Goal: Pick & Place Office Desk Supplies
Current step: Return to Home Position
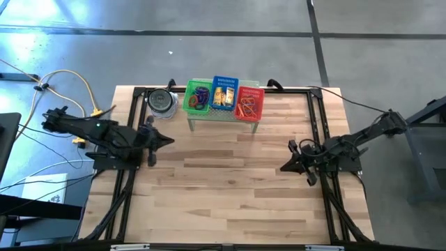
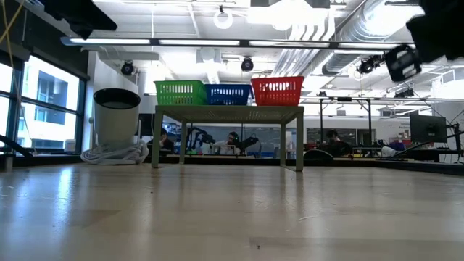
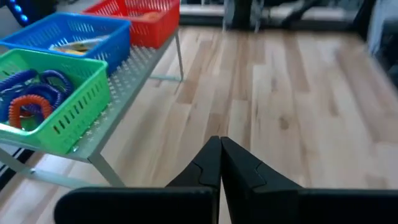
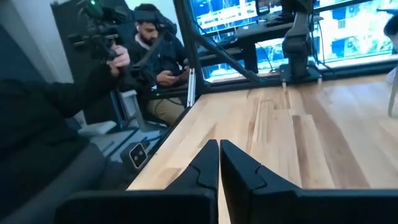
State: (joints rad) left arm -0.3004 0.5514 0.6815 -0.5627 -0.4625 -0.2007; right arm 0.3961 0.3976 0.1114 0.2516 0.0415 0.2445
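The office desk supplies lie in three mesh baskets on a small grey perforated stand [image 1: 221, 117] at the table's far side. The green basket [image 3: 59, 102] holds blue and orange-red loops [image 3: 28, 99]. The blue basket [image 1: 224, 93] holds yellow pieces, and the red basket [image 1: 250, 102] holds orange-red bands. My left gripper [image 1: 171, 141] hovers shut over the table's left part, short of the stand, with nothing in it [image 3: 220, 139]. My right gripper [image 1: 282, 169] hovers shut over the right part, also with nothing in it [image 4: 219, 143].
A round grey tin [image 1: 162, 102] stands left of the stand at the far left corner. Black frame rails [image 1: 317, 118] run along the table's sides. Bare wood lies between the two grippers and toward the near edge. A seated person [image 4: 152, 46] shows beyond the table.
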